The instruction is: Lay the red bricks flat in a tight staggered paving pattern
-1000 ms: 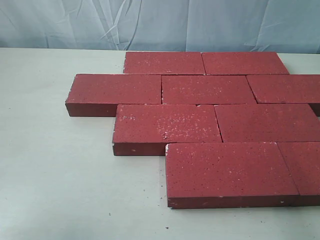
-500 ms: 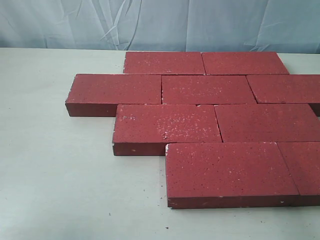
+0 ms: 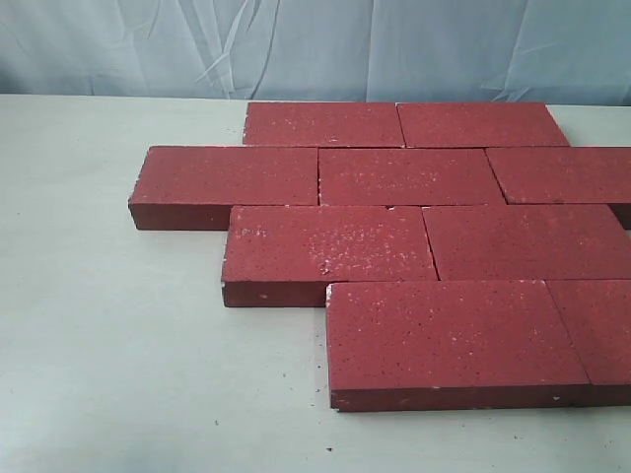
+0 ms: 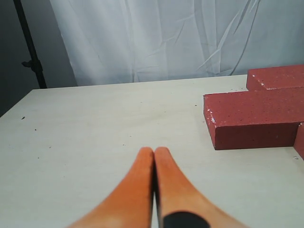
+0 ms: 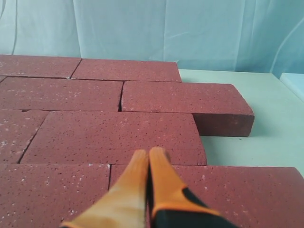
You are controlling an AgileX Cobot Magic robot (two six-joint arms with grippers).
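Note:
Several dark red bricks lie flat on the pale table in four offset rows, edges touching. The nearest full brick sits at the front right, and one brick juts out at the left. Neither gripper shows in the exterior view. In the left wrist view my left gripper is shut and empty above bare table, with the jutting brick off to one side. In the right wrist view my right gripper is shut and empty above the paved bricks.
A pale blue-white curtain hangs behind the table's far edge. A dark stand pole rises past the table corner in the left wrist view. Bare tabletop lies beside the bricks in the right wrist view.

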